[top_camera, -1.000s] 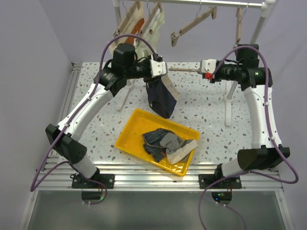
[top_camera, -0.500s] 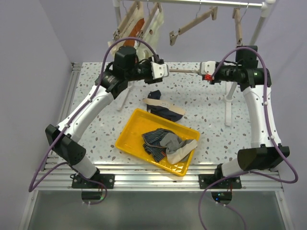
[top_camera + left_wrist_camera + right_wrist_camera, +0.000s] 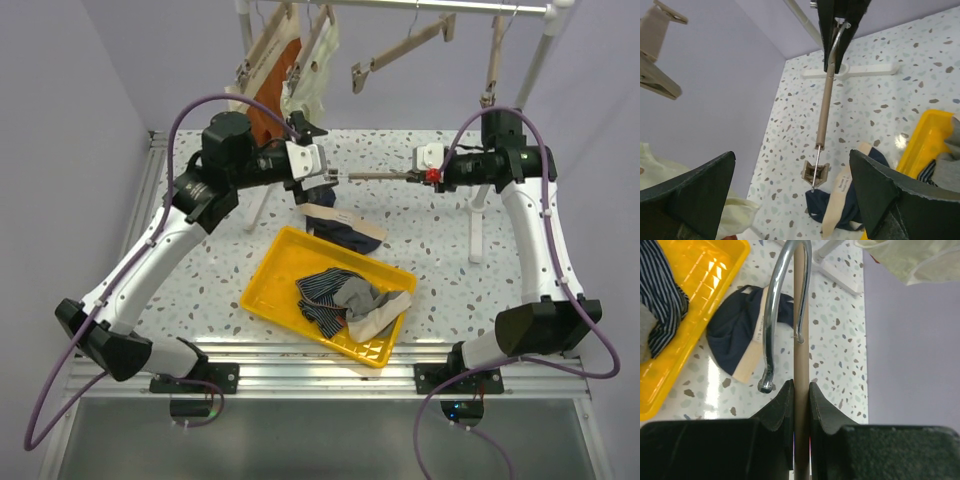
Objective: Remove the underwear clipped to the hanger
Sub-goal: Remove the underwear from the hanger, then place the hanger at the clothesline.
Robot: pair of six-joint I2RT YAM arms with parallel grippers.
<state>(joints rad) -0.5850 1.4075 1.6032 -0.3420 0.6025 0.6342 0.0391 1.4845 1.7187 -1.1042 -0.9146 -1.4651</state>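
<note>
right gripper (image 3: pixel 432 172) grips hanger (image 3: pixel 385 177); tray (image 3: pixel 268 272) holds underwear (image 3: pixel 350 300).

The waistband (image 3: pixel 836 210) of the navy briefs (image 3: pixel 340 230) carries small dark lettering, too blurred to read in any view; no other text, label or number shows

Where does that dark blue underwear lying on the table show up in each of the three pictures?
Top external: navy underwear lies mid-table, just beyond the yellow tray.
Left wrist: navy underwear at bottom centre, left of the tray.
Right wrist: navy underwear left of centre, beside the tray.
Shared landmark: the yellow tray.
</note>
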